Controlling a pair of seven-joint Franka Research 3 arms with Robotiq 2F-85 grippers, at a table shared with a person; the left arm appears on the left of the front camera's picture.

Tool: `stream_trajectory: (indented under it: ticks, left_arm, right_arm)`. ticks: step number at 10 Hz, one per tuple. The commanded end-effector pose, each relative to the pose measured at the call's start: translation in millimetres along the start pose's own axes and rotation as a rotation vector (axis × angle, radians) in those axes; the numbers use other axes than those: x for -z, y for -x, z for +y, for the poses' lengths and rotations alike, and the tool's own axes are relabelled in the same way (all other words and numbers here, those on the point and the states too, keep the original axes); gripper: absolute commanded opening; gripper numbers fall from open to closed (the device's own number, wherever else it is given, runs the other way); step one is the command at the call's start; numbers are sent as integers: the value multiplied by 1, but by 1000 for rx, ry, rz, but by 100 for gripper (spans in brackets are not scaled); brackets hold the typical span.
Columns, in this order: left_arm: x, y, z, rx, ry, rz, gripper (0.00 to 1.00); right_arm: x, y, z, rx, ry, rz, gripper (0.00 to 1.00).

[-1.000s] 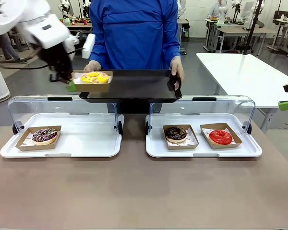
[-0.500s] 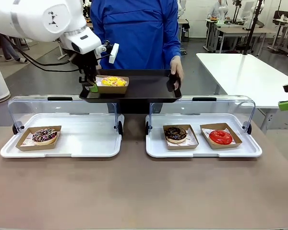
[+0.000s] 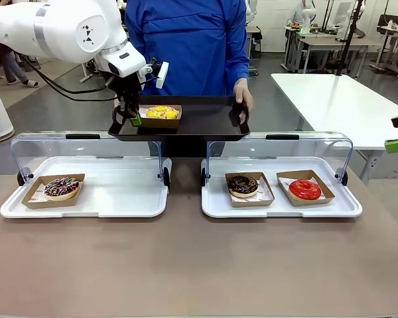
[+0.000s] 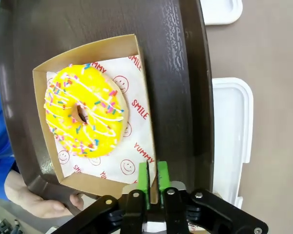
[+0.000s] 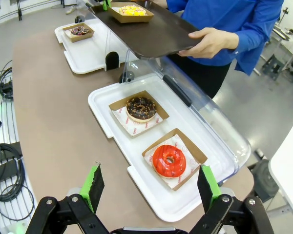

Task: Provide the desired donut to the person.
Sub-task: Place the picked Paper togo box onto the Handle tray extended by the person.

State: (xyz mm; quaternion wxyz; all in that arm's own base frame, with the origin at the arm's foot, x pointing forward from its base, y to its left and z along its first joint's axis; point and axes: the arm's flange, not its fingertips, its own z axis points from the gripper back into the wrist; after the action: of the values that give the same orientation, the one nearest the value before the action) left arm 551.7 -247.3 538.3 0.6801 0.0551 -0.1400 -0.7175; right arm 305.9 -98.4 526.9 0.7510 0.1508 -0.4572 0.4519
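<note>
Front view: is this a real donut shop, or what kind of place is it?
Probably a robot lab dressed up as a donut counter: donuts sit in display cases with clear lids, but white worktables and a bare grey floor lie behind.

The right gripper is hanging with its green pads spread wide above a white tray, where a chocolate donut and a red donut are sitting side by side. Beyond it, the person's hand is holding a dark serving tray, which is carrying a yellow donut in a cardboard box.
</note>
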Motion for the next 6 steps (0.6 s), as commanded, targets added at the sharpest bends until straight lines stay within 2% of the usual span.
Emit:
stream_trajectory:
  ticks: [1,2,3,6]
  left_arm:
    - [-8,0,7,-10,48,-15,100]
    - [-10,1,5,-10,68,-3,63]
    - [-13,2,5,-11,79,0,100]
    - [-18,5,5,-11,110,-19,100]
  right_arm:
    - [2,0,-1,2,-7,-21,100]
    - [2,0,-1,2,-7,-21,100]
    - [2,0,-1,2,-7,-21,100]
    - [2,0,-1,2,-7,-21,100]
